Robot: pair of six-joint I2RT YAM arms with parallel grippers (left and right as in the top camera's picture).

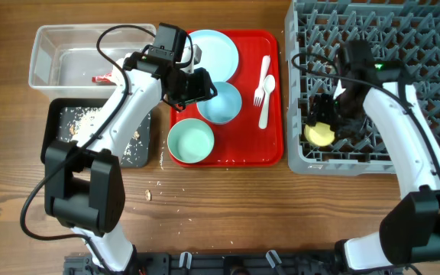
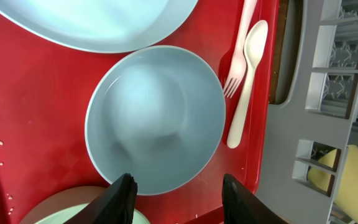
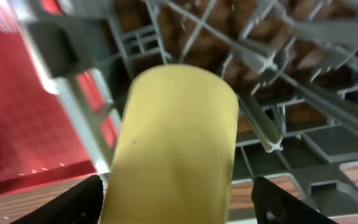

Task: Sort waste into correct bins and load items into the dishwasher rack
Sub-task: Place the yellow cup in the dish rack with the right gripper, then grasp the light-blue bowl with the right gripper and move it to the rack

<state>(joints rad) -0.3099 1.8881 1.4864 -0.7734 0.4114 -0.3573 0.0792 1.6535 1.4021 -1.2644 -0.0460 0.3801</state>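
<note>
Two grippers, one item apiece. Item one: light blue round bowl (image 2: 157,118), upright on the flat red serving tray (image 2: 36,124), between the light blue round plate (image 2: 92,18) and the mint green bowl (image 1: 191,141). The left gripper (image 2: 179,190) hangs over it with jaws spread. Its black fingertips (image 2: 123,190) sit to either side of the bowl's nearest stretch of rim, and no contact is visible. The bowl's hollow lies straight ahead of the gap. Being round, the bowl offers no long axis, so any point of the rim would serve; a pinch would probably want one finger inside the wall and one outside. The left arm is plainly the nearer, the right being well apart over the crate. Item two: yellow plastic cup (image 3: 176,130), inside the large grey plastic grid dishwasher rack (image 1: 434,46), near its tray-side edge among the pegs. The right gripper (image 3: 176,202) flanks it, jaws spread. One finger is close against the cup's side and the other shows a gap, so the cup is judged loose, not pinched. Also on the tray: white plastic fork (image 2: 236,59) and white plastic spoon (image 2: 247,81), side by side along the rack-side edge, long axes parallel to that edge.
</note>
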